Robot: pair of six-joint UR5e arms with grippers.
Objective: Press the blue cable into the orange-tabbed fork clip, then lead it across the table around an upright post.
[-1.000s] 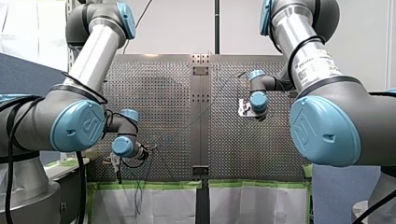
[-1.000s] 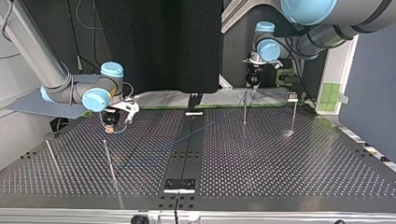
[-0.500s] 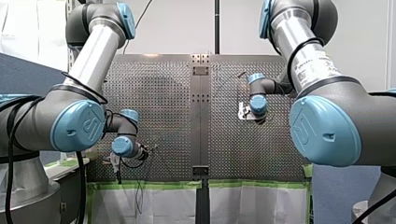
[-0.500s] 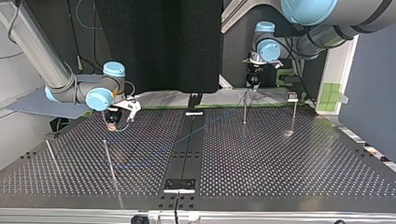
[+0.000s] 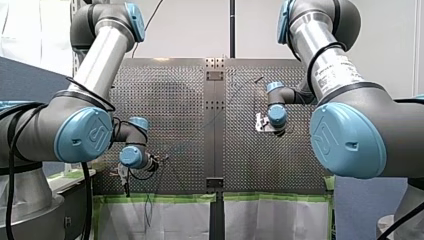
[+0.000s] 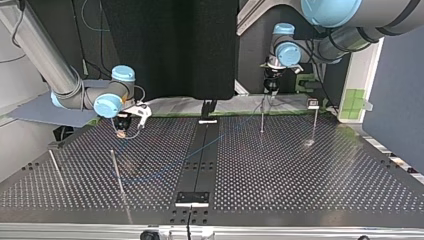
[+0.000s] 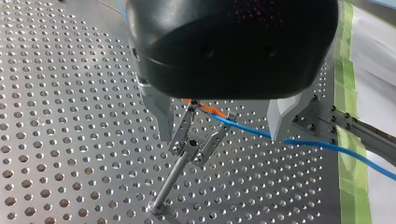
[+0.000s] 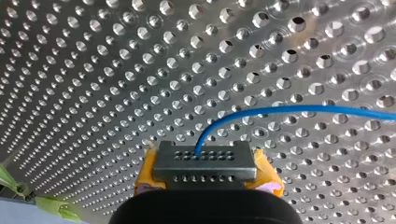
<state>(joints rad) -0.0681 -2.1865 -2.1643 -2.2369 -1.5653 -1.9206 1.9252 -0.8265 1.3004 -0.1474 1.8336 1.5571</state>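
My left jaws stand apart, straddling the fork clip (image 7: 194,135). The blue cable (image 7: 247,128) crosses its prongs at the orange tab (image 7: 205,110), so I judge the pressing done or nearly so. My right jaws are clamped on the cable above the tabletop (image 8: 93,70). Leading it round an upright post (image 6: 118,174) is left to do.

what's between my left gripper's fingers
In the left wrist view the fork clip stands between the fingers of the left gripper; the blue cable crosses the gap by its orange tab.
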